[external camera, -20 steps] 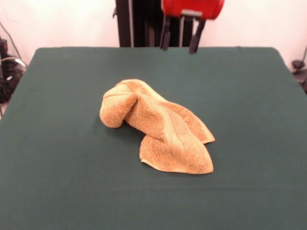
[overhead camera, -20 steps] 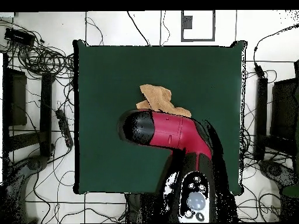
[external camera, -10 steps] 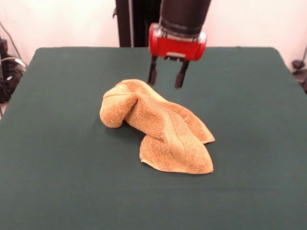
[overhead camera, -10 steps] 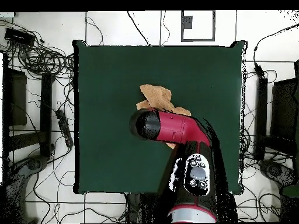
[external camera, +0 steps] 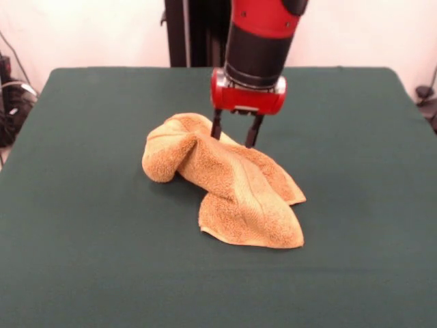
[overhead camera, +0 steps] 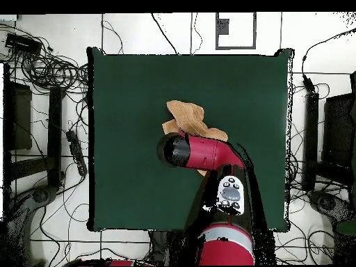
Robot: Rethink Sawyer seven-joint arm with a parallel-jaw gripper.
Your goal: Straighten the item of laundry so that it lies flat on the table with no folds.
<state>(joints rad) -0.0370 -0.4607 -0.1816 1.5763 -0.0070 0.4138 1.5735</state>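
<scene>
- Over on the left of the front view there's just bare table (external camera: pixel 75 225), dark green cloth and loads of it, so there's plenty of room to spread things out.
- Moving in toward the middle, the towel (external camera: pixel 225 181) sits bunched up: a fat rolled lump on its left end, then folded layers trailing down to the right into a flatter, pointed flap. So its long axis runs diagonally, from upper left to lower right.
- The gripper (external camera: pixel 233 135) hangs at the towel's far upper edge, fingers apart and pointing straight down, nothing between them. The tips look right at the fabric, probably just short of touching or barely brushing it, hard to call.
- So the towel lies mostly in front of and below the gripper, and the rolled lump is off to its left. Probably a straight drop and a pinch on that top fold next.
- From overhead, the arm (overhead camera: pixel 208 154) covers part of the towel, near the table's middle.
- Versus a second ago: the gripper was up at the top edge, well clear. It has dropped down to the towel; the towel hasn't budged.
</scene>
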